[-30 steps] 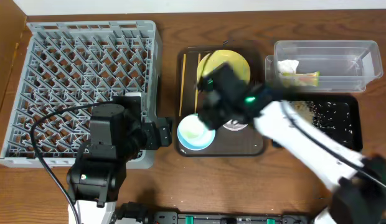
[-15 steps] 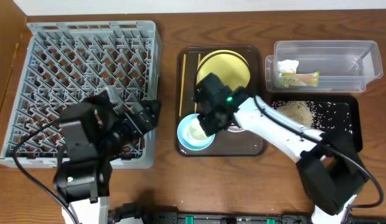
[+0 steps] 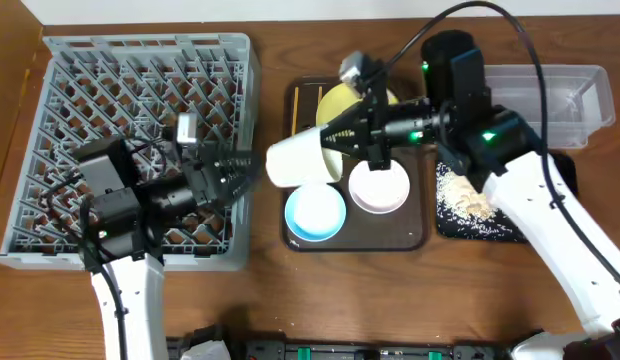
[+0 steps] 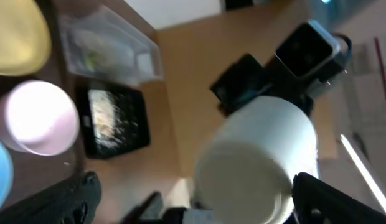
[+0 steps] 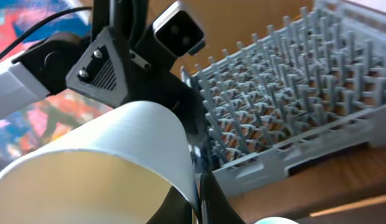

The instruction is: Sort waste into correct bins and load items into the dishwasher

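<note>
White cup point(image 3: 303, 158) tipped sideways, right arm's fingers point(image 3: 342, 133) clamped on its rim, left arm's fingers point(image 4: 333, 202) apart, pointed level toward it.

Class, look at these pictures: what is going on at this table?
The right gripper holds a white cup sideways by its rim, in the air over the edge of the brown tray nearest the dish rack. The left gripper is open and points at the cup's base without gripping it; it looks like a handover. A blue bowl, a white bowl, a yellow plate and chopsticks lie on the tray. No dishes show in the rack.
</note>
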Controlling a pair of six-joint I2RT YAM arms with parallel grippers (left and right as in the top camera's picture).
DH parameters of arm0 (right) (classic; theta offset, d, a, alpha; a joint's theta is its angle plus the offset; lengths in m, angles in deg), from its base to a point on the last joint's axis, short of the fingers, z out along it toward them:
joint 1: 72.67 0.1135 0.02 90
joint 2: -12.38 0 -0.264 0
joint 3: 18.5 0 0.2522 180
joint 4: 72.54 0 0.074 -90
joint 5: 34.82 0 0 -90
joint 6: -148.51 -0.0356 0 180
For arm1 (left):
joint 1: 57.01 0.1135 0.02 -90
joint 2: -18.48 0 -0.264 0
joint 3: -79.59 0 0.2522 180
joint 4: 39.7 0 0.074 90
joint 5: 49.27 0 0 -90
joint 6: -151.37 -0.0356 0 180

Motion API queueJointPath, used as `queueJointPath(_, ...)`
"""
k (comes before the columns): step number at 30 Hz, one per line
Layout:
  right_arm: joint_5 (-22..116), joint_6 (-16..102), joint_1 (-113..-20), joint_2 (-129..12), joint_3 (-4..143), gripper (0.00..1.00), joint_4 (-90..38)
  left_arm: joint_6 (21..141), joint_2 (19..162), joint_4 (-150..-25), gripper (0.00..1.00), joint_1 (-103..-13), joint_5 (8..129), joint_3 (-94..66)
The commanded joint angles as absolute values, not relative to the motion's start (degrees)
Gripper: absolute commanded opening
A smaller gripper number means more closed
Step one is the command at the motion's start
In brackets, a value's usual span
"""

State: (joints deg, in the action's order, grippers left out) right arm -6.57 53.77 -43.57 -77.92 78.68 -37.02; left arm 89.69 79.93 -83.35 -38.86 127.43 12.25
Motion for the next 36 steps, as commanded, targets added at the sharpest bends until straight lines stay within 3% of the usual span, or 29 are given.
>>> queueJointPath(1, -8.3, 54.7, -41.0, -80.3, 78.5, 0.01, -38.4, 89.6, 78.9, -83.0, 0.98, -42.0, 130.8, 11.1)
queueJointPath(3, -8.2, 54.7, -40.0, -80.9, 78.5, 0.01, -39.7, 89.6, 78.4, -83.0, 0.97, -43.4, 130.8, 11.1)
queueJointPath(9, -5.9, 53.2, -38.3, -82.5, 78.5, 0.01, -42.3, 89.6, 76.4, -82.9, 0.83, -45.0, 130.8, 11.1)
queueJointPath(12, -5.7, 52.7, -38.2, -82.6, 78.5, 0.04, -42.3, 89.6, 75.5, -82.9, 0.7, -45.0, 130.8, 11.1)
queueJointPath(15, -5.7, 52.7, -38.1, -82.6, 78.5, 0.52, -42.2, 89.6, 75.6, -82.4, 0.57, -45.0, 130.8, 11.1)
queueJointPath(17, -5.6, 52.0, -38.5, -82.6, 78.5, 0.62, -42.1, 89.6, 75.6, -79.8, 0.57, -45.0, 130.8, 11.1)
queueJointPath(21, -4.1, 51.2, -42.7, -81.6, 78.5, 0.64, -39.1, 91.3, 75.6, -75.4, 0.55, -41.7, 126.3, 11.1)
queueJointPath(25, 0.4, 49.7, -45.8, -80.3, 78.5, 0.65, -32.3, 92.2, 75.6, -75.5, 0.54, -30.3, 120.7, 11.1)
queueJointPath(32, 25.5, 53.1, -42.0, -80.2, 78.5, 0.66, -15.9, 93.2, 75.6, -77.6, 0.48, -12.8, 113.0, 11.1)
queueJointPath(36, 28.9, 54.4, -38.8, -80.2, 78.5, 0.66, -15.5, 91.6, 75.6, -85.0, 0.47, -9.0, 99.5, 11.1)
